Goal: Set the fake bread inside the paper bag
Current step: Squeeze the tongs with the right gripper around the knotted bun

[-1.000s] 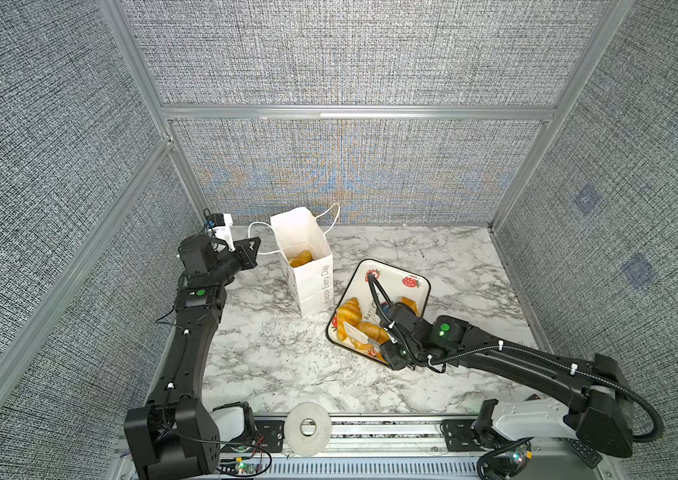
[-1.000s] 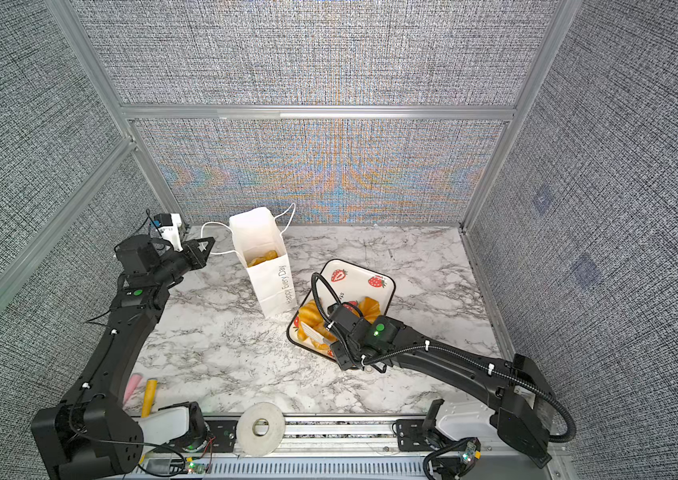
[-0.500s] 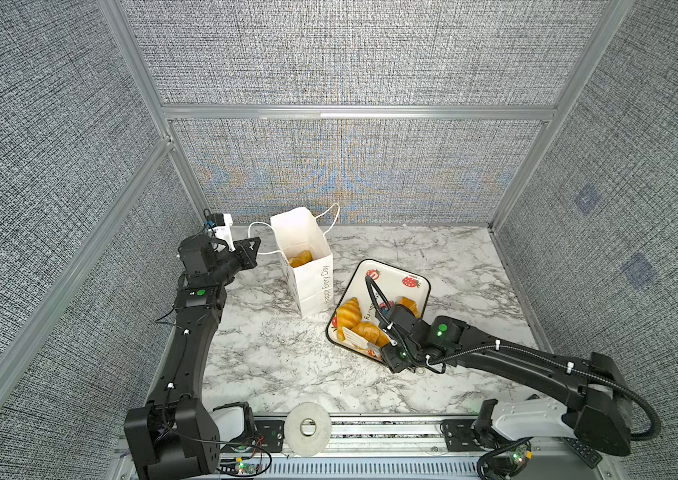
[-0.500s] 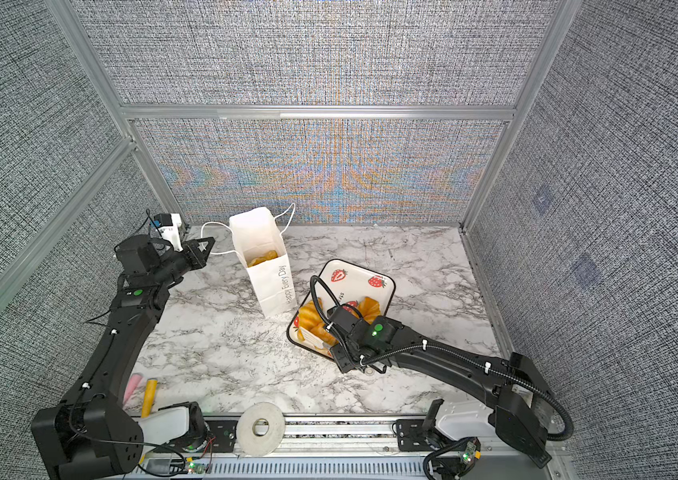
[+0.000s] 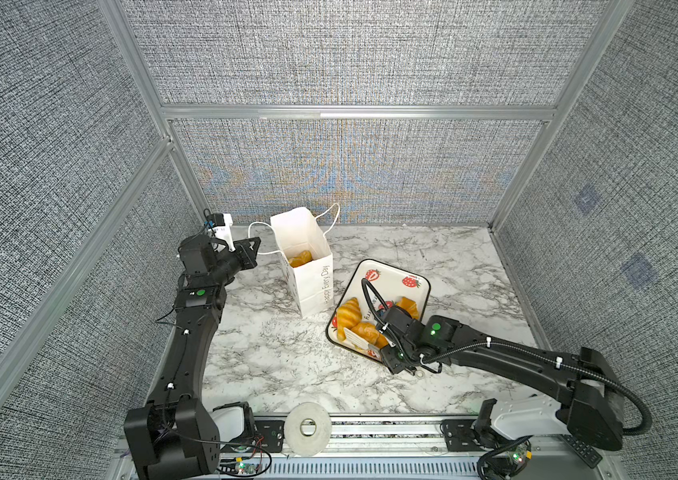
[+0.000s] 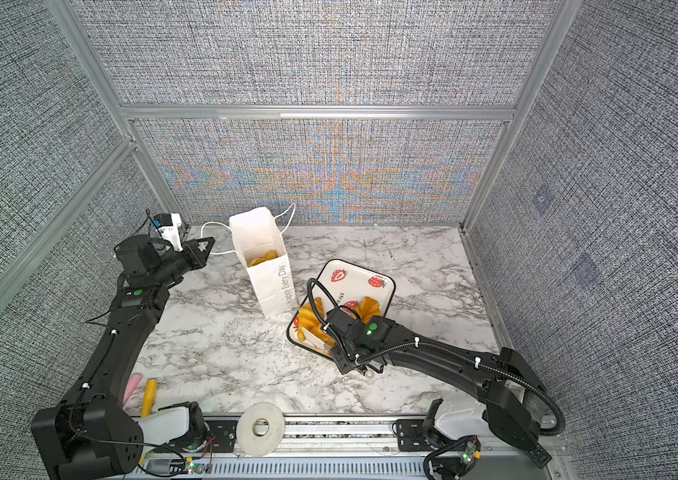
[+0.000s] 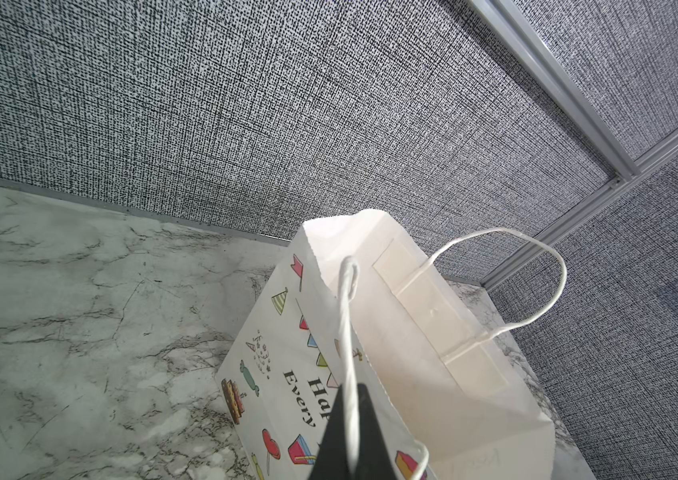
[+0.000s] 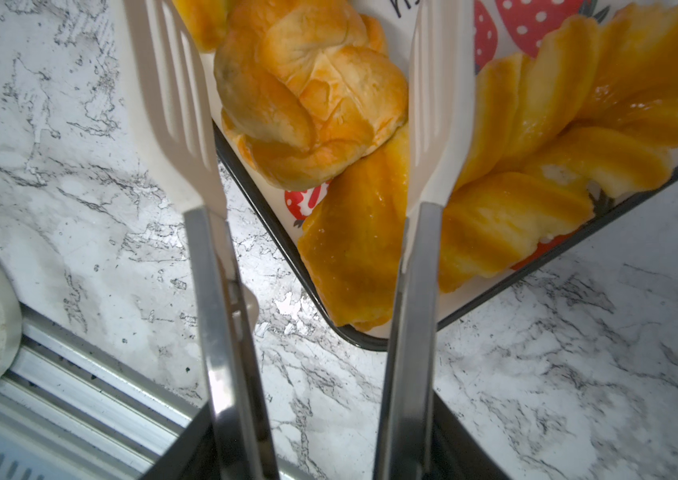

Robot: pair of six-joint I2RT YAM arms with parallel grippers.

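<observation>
Now | left end effector (image 5: 252, 249) clamped on cord handle (image 7: 347, 332) of paper bag (image 5: 308, 278) | right end effector (image 5: 387, 347) gripping tongs (image 8: 171, 104), spread astride a roll (image 8: 308, 95) | fake bread (image 5: 350, 313) mostly on tray (image 5: 395, 268), four o'clock of bag | risk: glossy roll may squirt free as tongs squeeze.

Golden-orange fake bread (image 8: 312, 95), white strawberry-print black-rimmed tray (image 5: 391, 277), white party-print paper bag (image 5: 308, 286), grey-veined white marble table (image 5: 287, 365)

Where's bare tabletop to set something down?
Free: marble between the paper bag and left arm; the front strip between tray and tape roll; back right corner behind the tray. Crowded: tray's near end, under the right claw with tongs.
</observation>
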